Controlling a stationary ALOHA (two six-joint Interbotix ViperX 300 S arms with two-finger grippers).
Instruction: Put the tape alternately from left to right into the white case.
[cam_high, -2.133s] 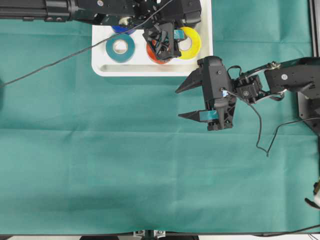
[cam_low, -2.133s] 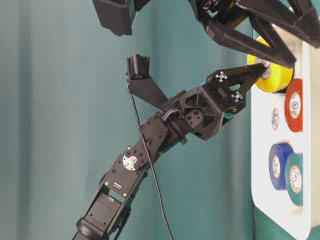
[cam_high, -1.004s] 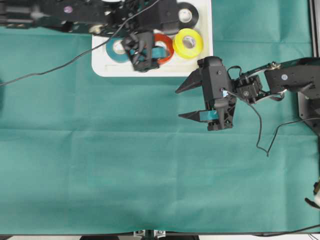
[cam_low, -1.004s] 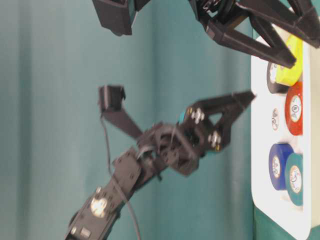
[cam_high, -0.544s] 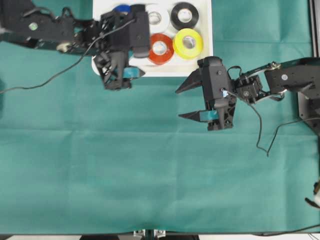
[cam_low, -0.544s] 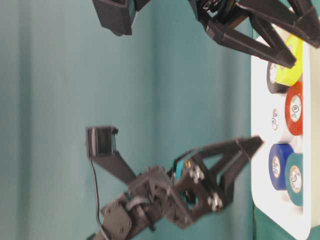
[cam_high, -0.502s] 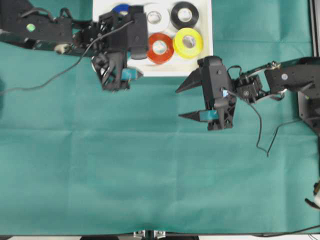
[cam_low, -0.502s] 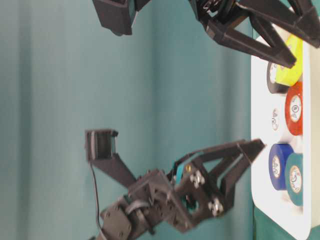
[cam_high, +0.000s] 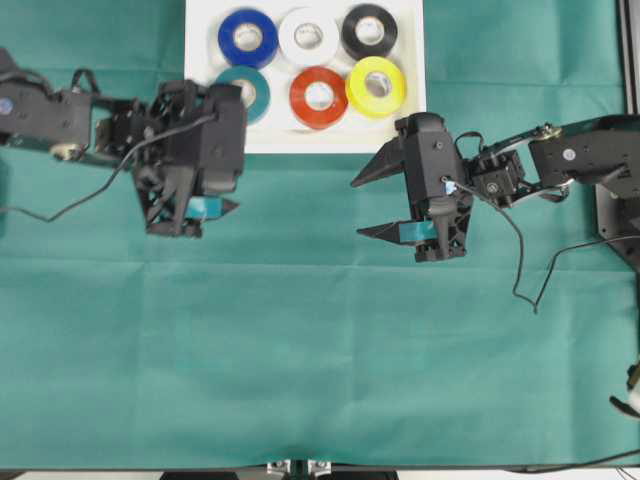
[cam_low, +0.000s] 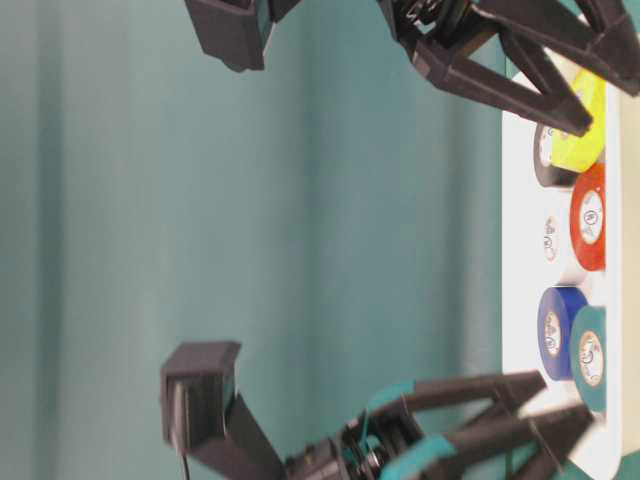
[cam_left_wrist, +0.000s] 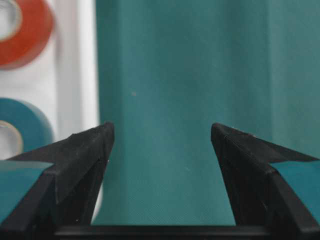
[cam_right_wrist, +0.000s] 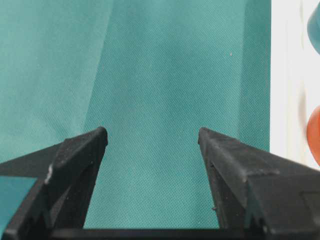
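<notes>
We are seeing all six rolls of the tape sitting inside the white case (cam_high: 200, 75) at the far edge of the counter (cam_high: 320, 350): the blue roll (cam_high: 248, 37), the white roll (cam_high: 309, 36) and the black roll (cam_high: 369, 31) are lying along the case's far side, and the teal roll (cam_high: 252, 92), the red roll (cam_high: 319, 97) and the yellow roll (cam_high: 375, 87) along its near side. The overhead view is giving us the full layout. The table-level view is showing the rolls' labelled faces at a slant, with the black one half hidden behind the yellow. The left wrist view is catching only parts of the red and teal rolls, and the right wrist view only the case's rim and slivers of colour.

The left gripper (cam_high: 190, 215) is hovering just off the case's near left corner, its jaws standing wide with nothing between them but green cloth. The right gripper (cam_high: 366, 205) is hanging just past the case's near right corner, its jaws also spread wide and holding nothing.
</notes>
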